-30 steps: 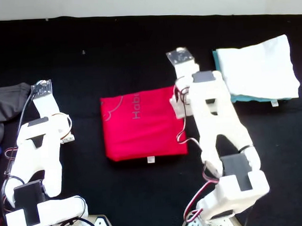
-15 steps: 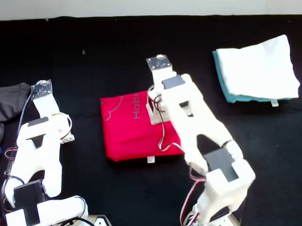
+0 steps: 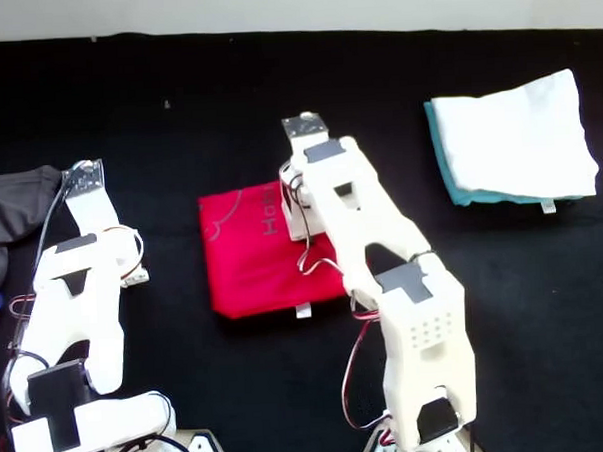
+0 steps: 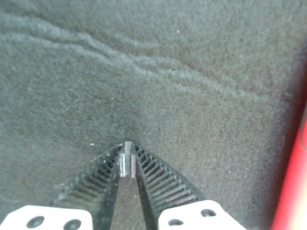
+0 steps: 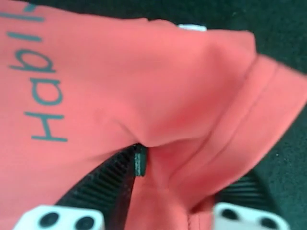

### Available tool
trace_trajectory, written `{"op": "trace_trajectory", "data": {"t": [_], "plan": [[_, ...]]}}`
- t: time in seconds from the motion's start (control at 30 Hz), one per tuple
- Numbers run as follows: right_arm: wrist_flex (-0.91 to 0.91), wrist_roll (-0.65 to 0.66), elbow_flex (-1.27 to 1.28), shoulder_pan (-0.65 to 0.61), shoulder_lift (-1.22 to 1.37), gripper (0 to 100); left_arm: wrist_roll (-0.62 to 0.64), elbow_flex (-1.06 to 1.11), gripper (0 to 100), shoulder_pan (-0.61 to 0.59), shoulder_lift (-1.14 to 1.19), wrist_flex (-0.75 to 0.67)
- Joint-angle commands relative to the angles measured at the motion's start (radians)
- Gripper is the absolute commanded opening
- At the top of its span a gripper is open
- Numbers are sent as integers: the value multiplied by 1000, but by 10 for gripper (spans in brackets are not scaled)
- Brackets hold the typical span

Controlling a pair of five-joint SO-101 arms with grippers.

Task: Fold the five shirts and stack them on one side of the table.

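**Q:** Why does the right gripper sit on the red shirt?
**A:** Its jaws are closing on a raised ridge of fabric beside a hemmed sleeve, toward the shirt's far right part in the high view. Judged from the task, this hold will serve either to tidy the last fold or to carry the shirt to the stack.

**Q:** And the left gripper?
**A:** It is closed on nothing, with its tips low over the black table cover, apart from the shirt on its right. It appears parked clear of the work.

**Q:** Where is the shirt, and how does it look?
**A:** It lies mid-table, between the arms. It is folded to a near-square packet, printed side up, with teal lettering showing and a small white label at the near edge. The cloth looks soft and bunches between the jaws.

**Q:** The other shirts?
**A:** A white shirt lies folded on a teal shirt at the far right. A dark garment lies crumpled at the left edge.
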Motion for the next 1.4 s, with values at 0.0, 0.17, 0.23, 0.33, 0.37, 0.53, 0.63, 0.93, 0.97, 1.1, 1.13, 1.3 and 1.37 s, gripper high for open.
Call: {"op": "trace_trajectory", "data": {"t": [0.0, 0.17, 0.23, 0.33, 0.37, 0.53, 0.63, 0.93, 0.97, 1.1, 1.13, 1.3, 1.37], "plan": [[21, -2, -42, 33, 19, 10, -2, -5, 9, 5, -22, -21], [165, 20, -217, 156, 16, 5, -2, -5, 9, 5, -22, -21], [232, 83, -334, 220, 19, 5, -2, -5, 9, 5, -22, -21], [331, 178, -503, 317, 21, 5, -2, -5, 9, 5, -22, -21], [367, 218, -562, 344, 21, 5, -2, -5, 9, 5, -22, -21], [461, 368, -779, 446, 25, 5, -2, -5, 9, 5, -21, -21], [446, 427, -809, 498, 28, 5, -2, -5, 9, 5, -21, -21], [113, 512, -498, 653, 35, 5, -2, -4, 9, 5, -21, -21], [77, 512, -455, 654, 48, 5, -2, -4, 9, 5, -21, -21], [31, 512, -415, 642, 134, 5, -2, -2, 9, 5, -21, -21], [35, 512, -417, 630, 153, 5, -2, -2, 9, 5, -21, -21], [193, 512, -576, 559, 128, 5, -2, -2, 9, 5, -21, -21], [275, 512, -694, 536, 99, 5, -2, -2, 9, 5, -21, -21]]}}
